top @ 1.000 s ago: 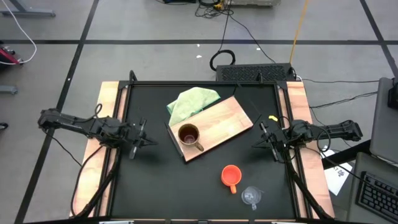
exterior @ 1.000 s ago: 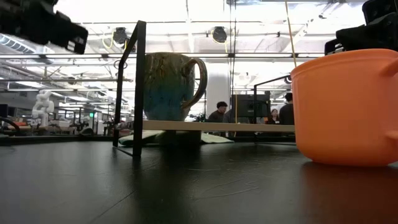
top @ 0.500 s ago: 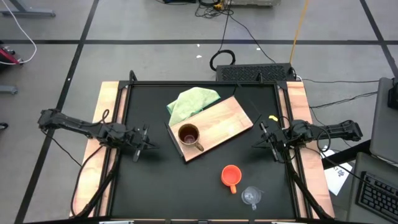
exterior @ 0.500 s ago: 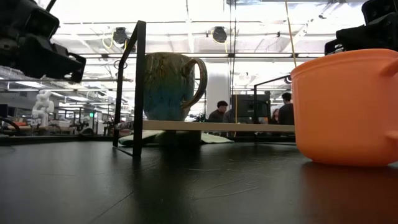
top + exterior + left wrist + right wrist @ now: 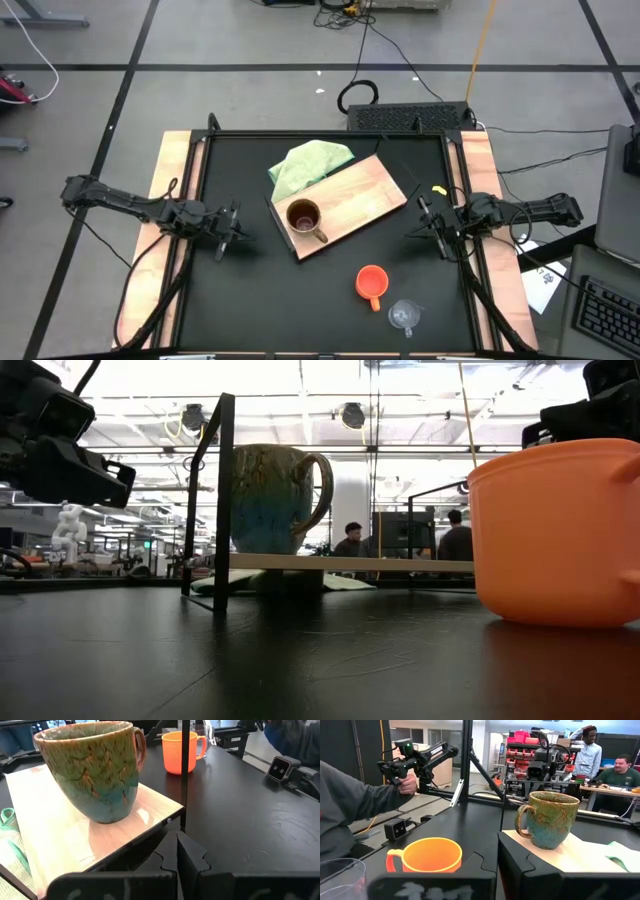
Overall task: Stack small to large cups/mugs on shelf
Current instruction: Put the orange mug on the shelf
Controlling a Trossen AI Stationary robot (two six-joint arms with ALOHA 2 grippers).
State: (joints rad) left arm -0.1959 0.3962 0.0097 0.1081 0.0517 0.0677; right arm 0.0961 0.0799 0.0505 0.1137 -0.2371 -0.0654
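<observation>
- The large brown-and-teal glazed ceramic mug with a handle [image 5: 304,218] already stands upright on the light-brown wooden board with a dark edge [image 5: 365,196], at the board's near-left corner; I take that as the first placement done.
- The orange plastic handled cup [image 5: 371,282] sits on the black worktop toward its near edge, right of centre, handle pointing at the near edge; the small clear glass cup [image 5: 404,317] is just beside it, nearer the near-right corner.
- A crumpled light green cloth [image 5: 306,163] lies at the board's far-left end, partly under it, I think.
- My left gripper [image 5: 228,229] hovers over the worktop's left edge, aimed at the mug, fingers together in its wrist view.
- My right gripper [image 5: 431,227] waits by the right edge; its fingers [image 5: 485,865] look together too (the notched tips meet in the wrist view).
- Step in hand, as I judge it: the orange cup goes next, into the mug.
- The next move calls for the right arm, being closer, to spread its fingers, come down on the cup's rim away from the handle, then lift and centre it over the mug's mouth (whether it will nest, I cannot tell).
</observation>
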